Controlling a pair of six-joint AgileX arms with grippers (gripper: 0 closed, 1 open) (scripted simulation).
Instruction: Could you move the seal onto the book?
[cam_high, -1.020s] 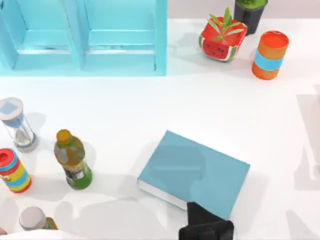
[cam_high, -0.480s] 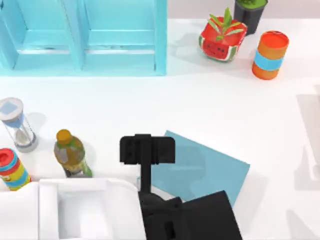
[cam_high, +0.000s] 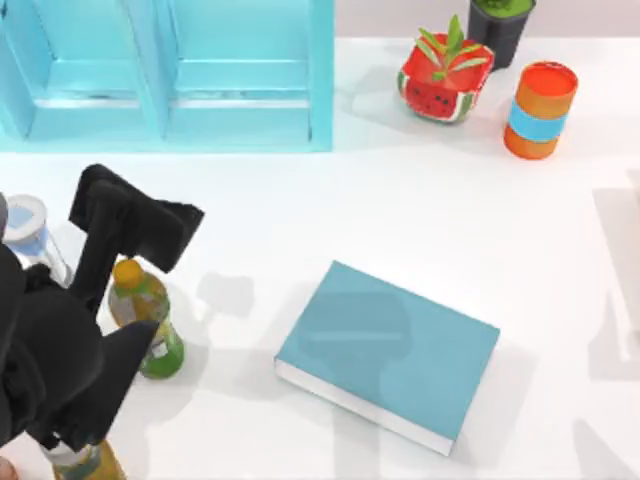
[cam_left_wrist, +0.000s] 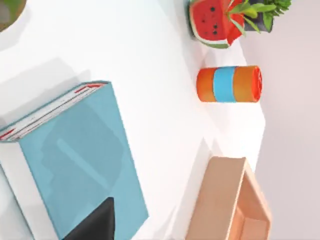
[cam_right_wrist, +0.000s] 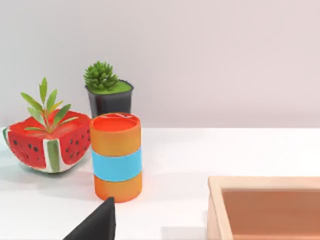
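Left gripper is up over the table's left side, above the green bottle with the amber cap; can't tell its finger gap from here, the black body hides it. Flat teal-blue book with white page edges lies near the table's middle, cover bare. Orange cylinder with a blue band stands far right, well apart.

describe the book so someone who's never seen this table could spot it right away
Start from the turquoise shelf unit at the table's back left, then come forward toward the front middle. The book lies flat there, turned at an angle. It is the widest loose item, with a plain teal-blue cover and white page edges.
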